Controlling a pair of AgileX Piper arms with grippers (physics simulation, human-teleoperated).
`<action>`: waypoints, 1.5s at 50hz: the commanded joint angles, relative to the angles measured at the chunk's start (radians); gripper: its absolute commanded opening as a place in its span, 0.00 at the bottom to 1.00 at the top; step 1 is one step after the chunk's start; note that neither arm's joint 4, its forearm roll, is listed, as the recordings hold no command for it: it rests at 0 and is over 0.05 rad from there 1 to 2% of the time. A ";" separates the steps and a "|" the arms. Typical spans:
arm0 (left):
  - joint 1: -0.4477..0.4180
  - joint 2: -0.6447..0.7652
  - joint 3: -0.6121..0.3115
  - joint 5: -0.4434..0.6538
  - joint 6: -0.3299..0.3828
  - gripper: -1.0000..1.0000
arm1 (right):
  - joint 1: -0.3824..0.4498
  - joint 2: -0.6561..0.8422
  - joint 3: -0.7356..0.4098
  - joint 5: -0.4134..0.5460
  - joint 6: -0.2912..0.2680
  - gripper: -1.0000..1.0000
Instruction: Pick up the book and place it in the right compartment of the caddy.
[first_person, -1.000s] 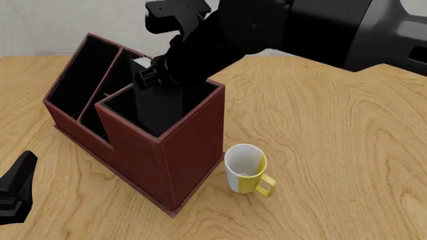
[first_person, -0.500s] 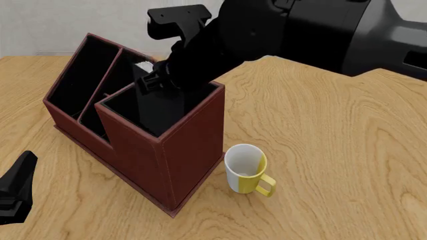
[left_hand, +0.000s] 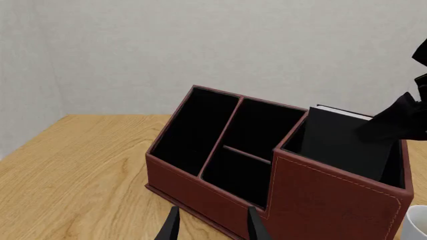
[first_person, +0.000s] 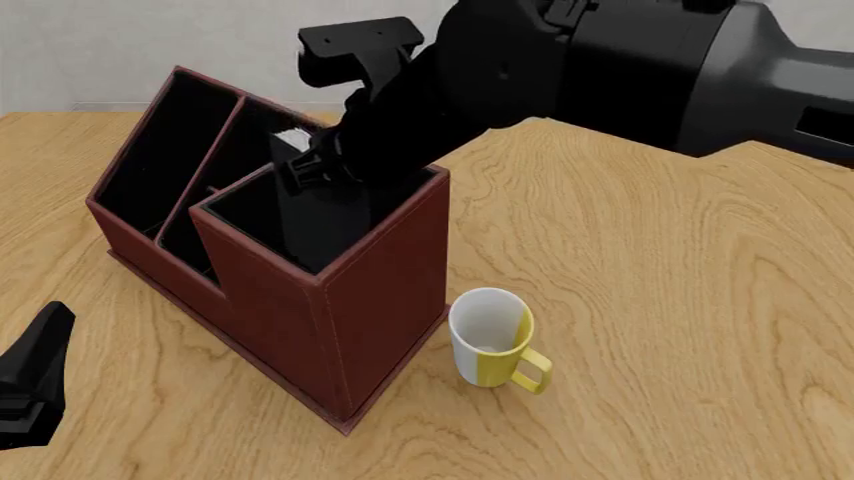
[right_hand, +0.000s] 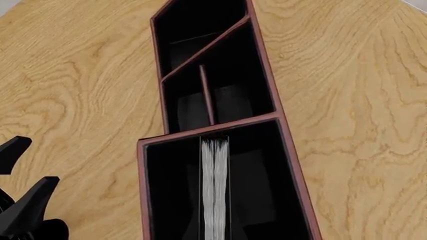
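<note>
Front view shows the book standing in the box's big right part, near the counter's far left corner. Your right claw grips it. Keep lowering it, then open slowly.

There are no words, numbers, labels or signs to read anywhere. The book has a plain black cover, the caddy is plain red-brown outside and black inside, and the mug is just white and yellow with nothing written on it.
</note>
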 joint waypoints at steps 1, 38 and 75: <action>0.000 0.000 0.000 0.000 0.000 1.00 | -0.002 -0.003 -0.005 -0.006 0.014 0.00; 0.000 0.000 0.000 0.000 0.000 1.00 | -0.009 0.006 0.019 -0.027 0.016 0.00; 0.000 0.000 0.000 0.000 0.000 1.00 | -0.010 0.017 0.027 -0.035 0.014 0.00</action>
